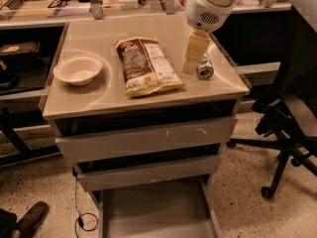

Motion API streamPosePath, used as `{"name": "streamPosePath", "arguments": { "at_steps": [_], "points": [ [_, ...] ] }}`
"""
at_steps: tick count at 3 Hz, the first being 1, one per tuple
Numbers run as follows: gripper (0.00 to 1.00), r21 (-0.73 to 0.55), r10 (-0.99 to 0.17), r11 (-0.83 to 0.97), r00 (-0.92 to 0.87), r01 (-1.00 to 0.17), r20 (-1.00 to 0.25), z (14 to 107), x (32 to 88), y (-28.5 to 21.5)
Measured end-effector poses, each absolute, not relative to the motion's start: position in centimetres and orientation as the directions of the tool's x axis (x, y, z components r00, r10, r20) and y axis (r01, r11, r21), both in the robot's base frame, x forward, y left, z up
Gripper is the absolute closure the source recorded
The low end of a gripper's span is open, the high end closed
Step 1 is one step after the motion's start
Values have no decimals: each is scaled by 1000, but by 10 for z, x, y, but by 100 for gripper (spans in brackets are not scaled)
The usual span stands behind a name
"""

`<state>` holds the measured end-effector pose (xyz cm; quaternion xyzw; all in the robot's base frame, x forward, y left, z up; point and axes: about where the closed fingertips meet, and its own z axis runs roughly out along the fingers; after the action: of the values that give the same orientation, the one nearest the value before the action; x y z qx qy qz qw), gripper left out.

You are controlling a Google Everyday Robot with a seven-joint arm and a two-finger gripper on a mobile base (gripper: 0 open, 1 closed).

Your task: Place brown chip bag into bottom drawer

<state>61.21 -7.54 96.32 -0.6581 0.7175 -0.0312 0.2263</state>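
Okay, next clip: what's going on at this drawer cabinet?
The robot's gripper hangs over the cabinet top, between the brown chip bag and a can. The bag lies flat there, not yet picked up, beside a white bowl. The bottom drawer stands pulled out, without the bag in it.

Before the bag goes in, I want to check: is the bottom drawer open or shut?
Open: the drawer sticks out, its floor visible below the upper drawers. The end effector hangs beside the can.
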Motion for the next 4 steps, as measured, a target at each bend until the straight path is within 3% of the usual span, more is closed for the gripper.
{"name": "streamPosePath", "arguments": {
  "at_steps": [3,4],
  "points": [
    [0,-370,-940,-34,156,-928,-304,923,673,-11],
    [0,-370,-939,-37,159,-928,-304,922,674,-11]
  ]
}}
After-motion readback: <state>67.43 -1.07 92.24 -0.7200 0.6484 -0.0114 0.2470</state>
